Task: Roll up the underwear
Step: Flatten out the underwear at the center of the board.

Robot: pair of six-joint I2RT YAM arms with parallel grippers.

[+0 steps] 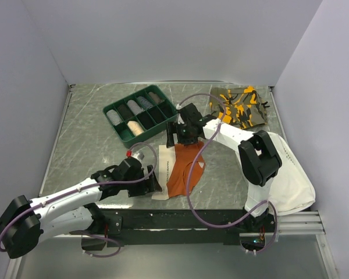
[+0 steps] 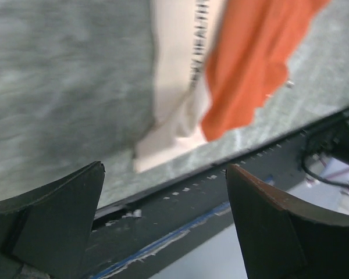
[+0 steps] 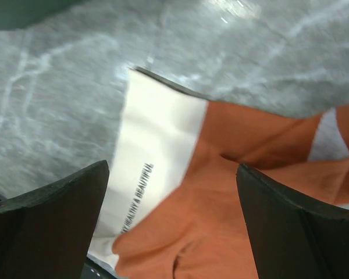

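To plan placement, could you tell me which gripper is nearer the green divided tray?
Right. The right gripper sits by the green divided tray, at its near corner; the left gripper is farther off, beside the underwear.

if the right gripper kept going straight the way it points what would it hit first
Most likely the underwear: the right gripper, jaws open, points down at it, near where its cream waistband joins the orange part. The gap above it is hard to judge.

The underwear [image 1: 185, 168] is rust-orange with a cream waistband [image 1: 163, 172]; the tray [image 1: 129, 96] green; the garment [image 1: 241, 107] olive-and-orange camouflage; the table [image 1: 87, 136] marbled grey.
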